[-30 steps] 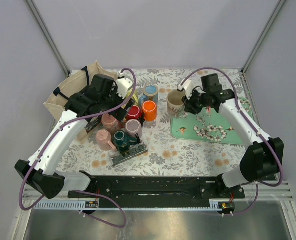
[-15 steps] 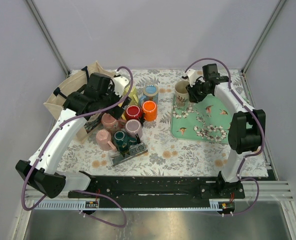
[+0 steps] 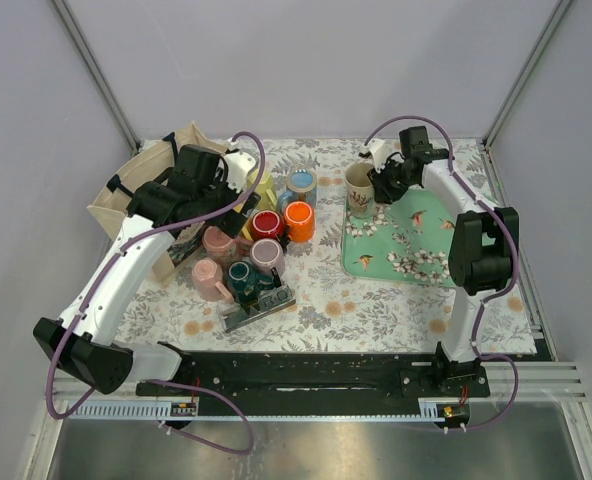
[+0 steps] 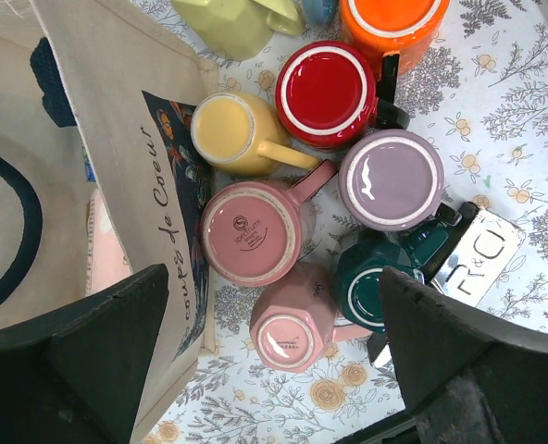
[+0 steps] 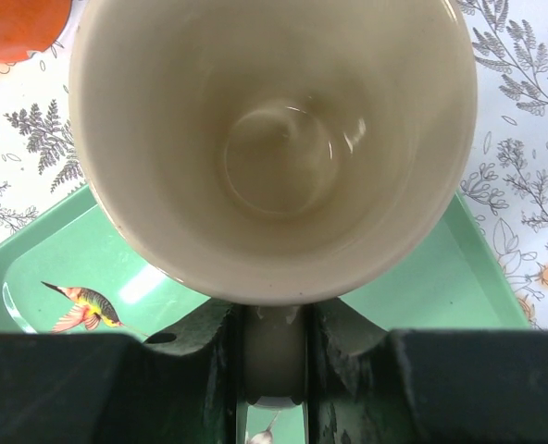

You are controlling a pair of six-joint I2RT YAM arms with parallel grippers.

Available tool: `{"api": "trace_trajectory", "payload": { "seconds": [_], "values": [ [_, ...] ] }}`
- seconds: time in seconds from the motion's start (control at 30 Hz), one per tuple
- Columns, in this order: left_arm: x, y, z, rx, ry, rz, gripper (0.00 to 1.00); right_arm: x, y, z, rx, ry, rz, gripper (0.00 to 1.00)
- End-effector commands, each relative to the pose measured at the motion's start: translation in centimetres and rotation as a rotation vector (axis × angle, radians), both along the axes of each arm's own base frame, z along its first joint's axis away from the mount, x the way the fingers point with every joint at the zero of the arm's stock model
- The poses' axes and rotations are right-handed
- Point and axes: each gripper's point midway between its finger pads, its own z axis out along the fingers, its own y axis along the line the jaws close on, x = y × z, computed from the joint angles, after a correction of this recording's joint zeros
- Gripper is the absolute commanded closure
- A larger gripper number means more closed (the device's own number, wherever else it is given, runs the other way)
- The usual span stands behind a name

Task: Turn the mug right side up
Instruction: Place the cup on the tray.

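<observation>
**Beige mug upright in the right gripper's hold**

We see the right gripper point(image 5: 274, 363) closed on the handle of the beige mug point(image 5: 274, 139), one finger on each side of it. The mug's mouth faces up and shows its bare inside. In the top view the mug sits right of centre in the upper part of the frame, at the upper-left corner of the green tray point(image 3: 416, 255). We cannot tell whether its base touches the tray. An orange mug point(image 3: 298, 218) stands to its left, apart from it.

The left gripper point(image 4: 269, 365) hangs with its jaws spread wide, holding nothing, above a cluster of mugs. Below it in the wrist view, a red mug point(image 4: 328, 92), a lilac mug point(image 4: 392, 178) and a pink mug point(image 4: 251, 231) show their bases, packed close together. A yellow mug point(image 4: 228, 129) lies against the cloth bag point(image 4: 89, 139) on the left of the frame.
</observation>
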Motion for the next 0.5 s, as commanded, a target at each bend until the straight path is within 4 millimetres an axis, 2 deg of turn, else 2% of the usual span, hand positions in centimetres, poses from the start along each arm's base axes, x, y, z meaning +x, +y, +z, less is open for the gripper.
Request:
{"api": "trace_trajectory", "payload": {
  "seconds": [0.0, 0.07, 0.3, 0.47],
  "values": [
    [0.8, 0.1, 1.3, -0.008, -0.044, 0.013, 0.01, 2.1, 1.8, 3.5, 0.070, -0.132, 0.076, 1.00],
    [0.9, 0.1, 1.5, -0.010, -0.047, 0.014, 0.01, 2.1, 1.5, 2.9, 0.062, -0.120, 0.065, 1.00],
    [0.8, -0.4, 1.8, -0.033, -0.045, -0.005, 0.01, 1.4, 0.6, 2.5, 0.042, -0.110, 0.060, 0.66],
    [0.7, -0.9, 1.6, -0.048, -0.031, -0.025, 0.01, 1.1, -0.6, 3.2, 0.012, -0.134, 0.050, 0.49]
  ]
}}
